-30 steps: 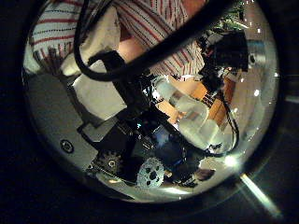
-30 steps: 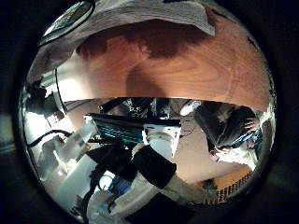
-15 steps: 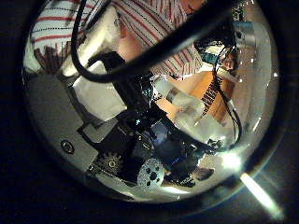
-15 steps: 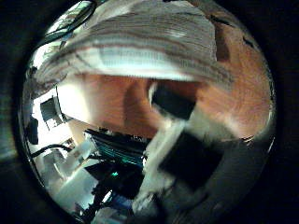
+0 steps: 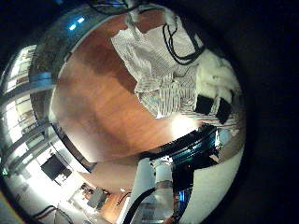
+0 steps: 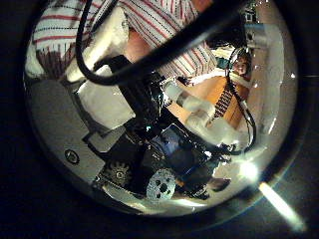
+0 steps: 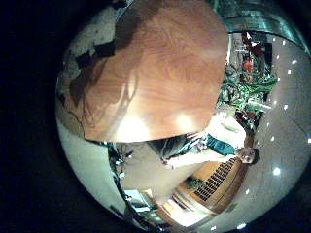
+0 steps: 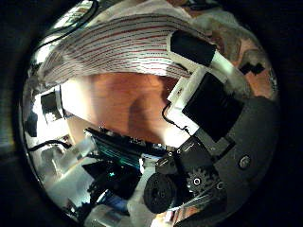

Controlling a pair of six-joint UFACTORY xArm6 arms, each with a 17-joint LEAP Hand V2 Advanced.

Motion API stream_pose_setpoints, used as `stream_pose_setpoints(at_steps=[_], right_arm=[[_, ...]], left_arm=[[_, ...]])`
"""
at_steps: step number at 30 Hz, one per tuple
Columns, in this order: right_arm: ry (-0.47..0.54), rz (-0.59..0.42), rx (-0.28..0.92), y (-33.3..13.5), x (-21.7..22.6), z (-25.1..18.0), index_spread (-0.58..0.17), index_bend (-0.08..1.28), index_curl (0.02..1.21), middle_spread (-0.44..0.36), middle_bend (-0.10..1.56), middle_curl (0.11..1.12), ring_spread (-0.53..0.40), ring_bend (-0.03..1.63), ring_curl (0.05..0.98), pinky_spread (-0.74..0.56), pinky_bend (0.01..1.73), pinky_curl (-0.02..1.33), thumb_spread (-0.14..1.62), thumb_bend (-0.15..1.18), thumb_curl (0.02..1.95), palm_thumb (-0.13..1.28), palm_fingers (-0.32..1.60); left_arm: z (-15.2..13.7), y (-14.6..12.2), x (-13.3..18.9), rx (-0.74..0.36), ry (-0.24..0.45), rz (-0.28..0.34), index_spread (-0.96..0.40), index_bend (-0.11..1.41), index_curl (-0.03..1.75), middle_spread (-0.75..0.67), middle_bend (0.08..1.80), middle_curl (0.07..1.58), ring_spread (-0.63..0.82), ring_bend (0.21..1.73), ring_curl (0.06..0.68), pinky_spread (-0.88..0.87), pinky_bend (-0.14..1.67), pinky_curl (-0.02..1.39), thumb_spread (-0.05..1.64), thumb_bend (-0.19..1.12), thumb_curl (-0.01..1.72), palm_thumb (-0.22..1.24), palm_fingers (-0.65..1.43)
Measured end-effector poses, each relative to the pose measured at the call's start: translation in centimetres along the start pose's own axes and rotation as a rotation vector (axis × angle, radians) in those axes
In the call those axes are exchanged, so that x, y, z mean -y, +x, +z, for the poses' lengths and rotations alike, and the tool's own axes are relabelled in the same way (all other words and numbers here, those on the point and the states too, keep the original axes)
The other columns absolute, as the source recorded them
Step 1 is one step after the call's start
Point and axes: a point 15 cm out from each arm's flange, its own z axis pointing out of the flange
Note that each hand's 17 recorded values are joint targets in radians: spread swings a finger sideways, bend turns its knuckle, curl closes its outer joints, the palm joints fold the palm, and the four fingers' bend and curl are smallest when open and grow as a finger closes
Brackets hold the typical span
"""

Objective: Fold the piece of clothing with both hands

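A striped garment (image 5: 154, 61) lies on the wooden table (image 5: 103, 103). In the left little finger side palm view my left hand's fingers (image 5: 211, 86) curl onto the garment's bunched edge. The left thumb side palm view shows the striped cloth (image 6: 164, 22) close against the left hand's fingers (image 6: 100, 85). In the right thumb side palm view the garment (image 8: 123, 49) fills the area beside my right hand's fingers (image 8: 204, 80), which curl in with a fingertip on the cloth's edge.
The other arm (image 5: 154, 187) stands past the table edge in the left little finger side palm view. A dark rack of equipment (image 8: 128, 147) sits beyond the table's edge in the right thumb side palm view. Bare tabletop (image 8: 133, 99) lies beside the garment.
My right hand has come close to the garment and its fingers have curled in onto the cloth. The left thumb side view has barely changed.
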Motion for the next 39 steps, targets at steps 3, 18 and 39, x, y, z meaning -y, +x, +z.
stream_pose_setpoints(at_steps=[3,18,39], right_arm=[[-0.058,-0.034,0.019,-0.3,-1.7,-0.2,-0.344,1.02,0.78,-0.181,1.22,0.82,-0.233,1.36,0.649,-0.22,1.36,0.63,1.21,0.04,0.5,0.92,1.1],[-0.007,-0.146,0.239,-3.8,-3.6,-8.1,-0.302,1.06,0.88,-0.154,1.28,0.85,-0.23,1.39,0.722,-0.19,1.36,0.75,1.24,-0.01,0.58,0.94,1.05],[0.024,-0.141,0.25,-3.7,3.9,-10.7,-0.292,1.04,0.92,-0.144,1.29,0.84,-0.233,1.36,0.766,-0.2,1.28,0.88,1.23,-0.01,0.65,0.95,1.06]], left_arm=[[0.0,-0.3,-0.7,-0.006,0.0,0.008,-0.72,0.63,1.17,-0.45,1.15,0.83,-0.4,1.38,0.515,-0.56,1.19,0.66,1.31,-0.01,0.46,0.55,1.13],[-0.9,0.4,-6.3,-0.025,-0.007,0.035,-0.74,0.59,1.19,-0.45,1.14,0.83,-0.4,1.38,0.513,-0.57,1.17,0.66,1.31,-0.01,0.45,0.51,1.13],[0.9,-5.9,-3.7,-0.106,-0.032,-0.1,-0.74,0.56,1.21,-0.45,1.13,0.82,-0.4,1.36,0.51,-0.58,1.15,0.66,1.32,-0.01,0.44,0.51,1.13]])
